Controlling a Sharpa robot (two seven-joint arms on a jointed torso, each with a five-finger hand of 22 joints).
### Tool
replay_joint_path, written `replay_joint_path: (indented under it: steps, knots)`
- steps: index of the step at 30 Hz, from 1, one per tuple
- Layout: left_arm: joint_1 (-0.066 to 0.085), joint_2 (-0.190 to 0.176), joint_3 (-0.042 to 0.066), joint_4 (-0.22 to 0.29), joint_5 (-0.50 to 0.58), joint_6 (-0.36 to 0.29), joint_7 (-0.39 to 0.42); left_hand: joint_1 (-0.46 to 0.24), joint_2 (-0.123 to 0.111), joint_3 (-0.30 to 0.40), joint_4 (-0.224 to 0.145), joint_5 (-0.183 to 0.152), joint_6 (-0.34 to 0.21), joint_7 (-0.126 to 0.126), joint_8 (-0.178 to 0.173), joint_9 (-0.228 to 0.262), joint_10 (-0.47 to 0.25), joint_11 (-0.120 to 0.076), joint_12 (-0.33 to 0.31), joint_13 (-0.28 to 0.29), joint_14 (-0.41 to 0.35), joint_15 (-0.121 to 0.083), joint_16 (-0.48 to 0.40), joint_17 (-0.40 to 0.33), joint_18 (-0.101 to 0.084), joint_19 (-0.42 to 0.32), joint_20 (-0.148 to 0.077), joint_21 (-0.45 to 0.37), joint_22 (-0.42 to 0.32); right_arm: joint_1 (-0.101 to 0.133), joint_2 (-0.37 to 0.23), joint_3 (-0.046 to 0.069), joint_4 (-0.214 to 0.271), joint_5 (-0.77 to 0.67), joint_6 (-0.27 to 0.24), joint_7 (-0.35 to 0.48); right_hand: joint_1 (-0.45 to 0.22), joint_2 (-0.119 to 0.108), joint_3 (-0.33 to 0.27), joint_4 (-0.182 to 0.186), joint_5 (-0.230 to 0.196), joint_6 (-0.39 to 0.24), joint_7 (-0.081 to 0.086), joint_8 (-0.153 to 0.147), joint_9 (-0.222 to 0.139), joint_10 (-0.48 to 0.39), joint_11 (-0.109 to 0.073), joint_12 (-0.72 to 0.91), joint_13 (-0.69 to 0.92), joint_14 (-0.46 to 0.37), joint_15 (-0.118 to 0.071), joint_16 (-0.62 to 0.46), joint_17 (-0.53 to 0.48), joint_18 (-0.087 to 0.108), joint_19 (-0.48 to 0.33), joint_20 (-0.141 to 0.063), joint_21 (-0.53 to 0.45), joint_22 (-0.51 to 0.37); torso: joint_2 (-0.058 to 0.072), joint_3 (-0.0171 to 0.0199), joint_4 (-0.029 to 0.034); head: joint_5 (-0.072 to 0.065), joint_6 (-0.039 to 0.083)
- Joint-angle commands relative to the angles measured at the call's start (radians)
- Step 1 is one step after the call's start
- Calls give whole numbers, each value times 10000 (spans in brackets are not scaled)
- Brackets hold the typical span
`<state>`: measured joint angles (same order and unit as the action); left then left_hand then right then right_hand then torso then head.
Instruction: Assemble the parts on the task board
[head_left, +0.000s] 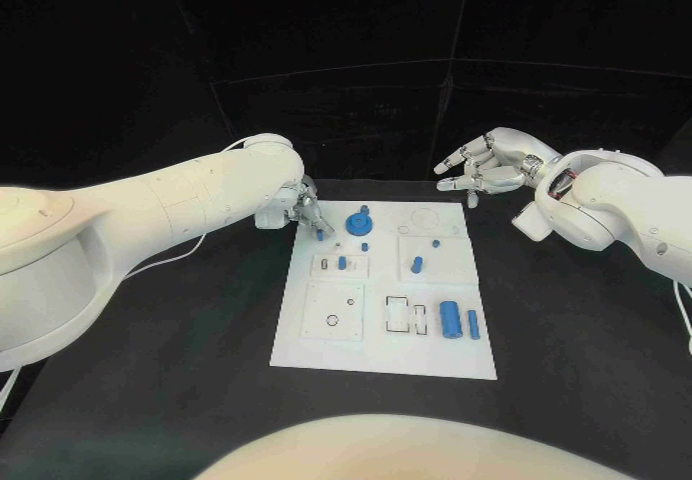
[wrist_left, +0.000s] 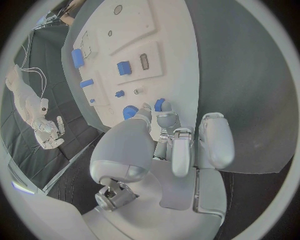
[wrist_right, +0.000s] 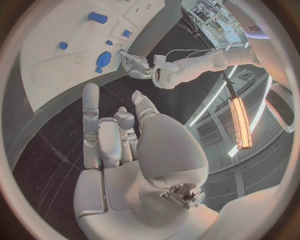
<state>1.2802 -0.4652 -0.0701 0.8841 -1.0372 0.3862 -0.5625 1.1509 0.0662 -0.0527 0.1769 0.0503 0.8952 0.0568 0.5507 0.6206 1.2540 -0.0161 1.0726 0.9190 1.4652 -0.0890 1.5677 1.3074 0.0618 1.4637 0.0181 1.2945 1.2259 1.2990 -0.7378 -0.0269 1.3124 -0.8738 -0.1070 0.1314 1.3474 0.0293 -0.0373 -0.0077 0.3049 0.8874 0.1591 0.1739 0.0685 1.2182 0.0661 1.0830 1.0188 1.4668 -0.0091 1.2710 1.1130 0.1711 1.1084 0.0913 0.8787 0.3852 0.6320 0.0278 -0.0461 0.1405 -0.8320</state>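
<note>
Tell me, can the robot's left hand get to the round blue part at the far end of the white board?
Probably yes. The left hand is right beside the round blue part, its thumb and fingertip closed in around a small blue piece.

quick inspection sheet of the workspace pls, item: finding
surface: black table, bare round the board
task board: white task board in the middle of the table, with outlined recesses and small holes
parts: blue parts on the board; a round part with a knob at the far left, a large cylinder and a slim peg near the right edge, smaller pieces between them
clutter: nothing seen
left robot hand: left robot hand at the board's far left corner, fingertips close by the round part; whether they touch it is unclear
right robot hand: right robot hand raised beyond the far right corner, fingers apart, holding nothing
cables: thin white cable hanging from the left arm
surroundings: dark backdrop
</note>
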Motion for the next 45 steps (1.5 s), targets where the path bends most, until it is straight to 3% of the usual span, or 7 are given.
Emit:
replay_joint_path:
  steps: [1, 7, 14, 20, 24, 33, 45]
  knots:
    - [10, -6, -4, -19, 114, 36, -7, 194, 59, 59, -116, -15, 93, 3, -45, -25, 21, -8, 58, -6, 1056, 73, 31, 2634, 119, 58, 59, 51, 14, 23, 1, 7, -7, -4, 84, 42, -21, 58, 13, 56, 36, -63, -26, 69, -3, -71, -4, -51, 2, 48, -37, -61, -13, 135, 83, 18, -52, -9, 4, 0, 1, -10, -12]
    - [9, 7, -4, -27, 181, -53, 44, 762, 477, 478, -480, -11, 66, -41, -81, -88, 5, -49, 48, -17, 1056, 48, 31, 2634, 121, 59, 46, 48, 26, 23, 3, 7, -7, -12, 94, 39, -21, 58, 13, 56, 36, -63, -26, 69, -3, -71, -4, -51, 2, 48, -37, -61, -13, 135, 83, 18, -52, -9, 0, -2, -4, -22, -17]
    - [9, -1, -4, -14, 278, -133, 162, 1981, 888, 1881, -1546, -2, -139, -75, -244, -234, -112, -95, -97, -97, 1056, -22, 31, 2634, 123, 52, -34, 30, 33, 23, -1, 7, -6, -20, 119, 19, -21, 58, 13, 56, 36, -63, -26, 69, -3, -71, -4, -51, 2, 48, -37, -61, -13, 135, 83, 18, -52, -9, -1, -1, -5, -35, -35]
    - [8, -131, -4, 130, 577, -408, 262, 860, 210, 4487, -2172, 43, -139, -18, -50, -236, -10, 2, -169, -194, 1056, 59, 31, 2634, 135, 48, 20, -21, 41, 23, -13, 7, -2, -28, 149, 4, -21, 58, 13, 56, 36, -63, -26, 69, -3, -71, -4, -51, 2, 48, -37, -61, -13, 135, 83, 18, -52, -9, -9, 5, 11, -43, -36]
    - [11, -373, -3, 445, 945, -721, 255, 438, -79, 5389, -2371, -33, -152, -10, 121, -159, -3, -47, -195, -243, 1056, 63, 31, 2634, 145, 30, 30, -91, -14, 23, -36, 7, 4, -30, 172, -13, -21, 58, 13, 56, 36, -63, -26, 69, -3, -71, -4, -51, 2, 48, -37, -61, -13, 135, 83, 18, -52, -9, -8, 5, 24, -83, -38]
    - [72, -1388, -4, 1994, 1627, -1915, 200, -245, -504, 6768, -2595, -18, -205, -29, 510, 35, 81, -62, -196, -286, 1056, 38, 31, 2634, 152, 37, 18, -148, -33, 23, -115, 6, 7, -43, 187, -86, -8, 71, 22, 54, 45, -54, -26, 79, -2, -81, -5, -61, -12, 44, -38, -81, -34, 135, 86, 17, -60, -14, -48, 34, 81, -118, -34]
    - [-55, -2488, -137, 4150, 1031, -3480, 335, -481, -687, 7281, -2666, -12, -205, -66, 704, 114, 178, -91, -132, -242, 1056, 21, 31, 2634, 141, 66, 10, -118, 23, 23, -135, 5, -30, -50, 178, -116, -6, 70, 22, 54, 46, -53, -25, 80, -2, -79, -4, -57, -8, 43, -38, -84, -37, 135, 86, 16, -62, -16, -73, 44, 120, -47, -72]
